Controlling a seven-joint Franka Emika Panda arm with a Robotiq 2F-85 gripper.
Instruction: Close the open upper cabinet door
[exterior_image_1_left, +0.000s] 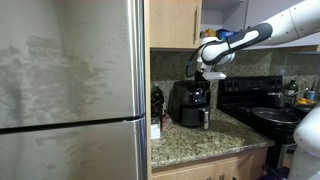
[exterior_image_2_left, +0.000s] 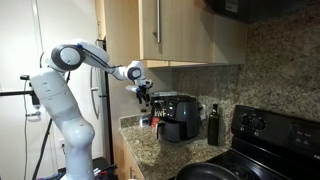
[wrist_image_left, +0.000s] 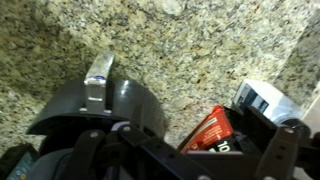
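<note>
The upper cabinet door (exterior_image_1_left: 175, 22) is a light tan panel above the counter. In an exterior view it (exterior_image_2_left: 192, 30) has a slim vertical bar handle (exterior_image_2_left: 157, 30) near its left edge. It stands wide open. My gripper (exterior_image_1_left: 201, 84) (exterior_image_2_left: 143, 92) hangs below the cabinet, pointing down, just above a black countertop appliance (exterior_image_1_left: 193, 106) (exterior_image_2_left: 176, 118). It touches neither the door nor the handle. In the wrist view the fingers (wrist_image_left: 190, 160) are spread apart and empty.
A brushed-steel refrigerator (exterior_image_1_left: 70, 90) fills one side. The granite counter (wrist_image_left: 180, 50) carries the appliance with its silver handle (wrist_image_left: 98, 80), a red packet (wrist_image_left: 208, 130), a white box (wrist_image_left: 265, 100) and a dark bottle (exterior_image_2_left: 212, 125). A black stove (exterior_image_1_left: 262, 105) stands beside it.
</note>
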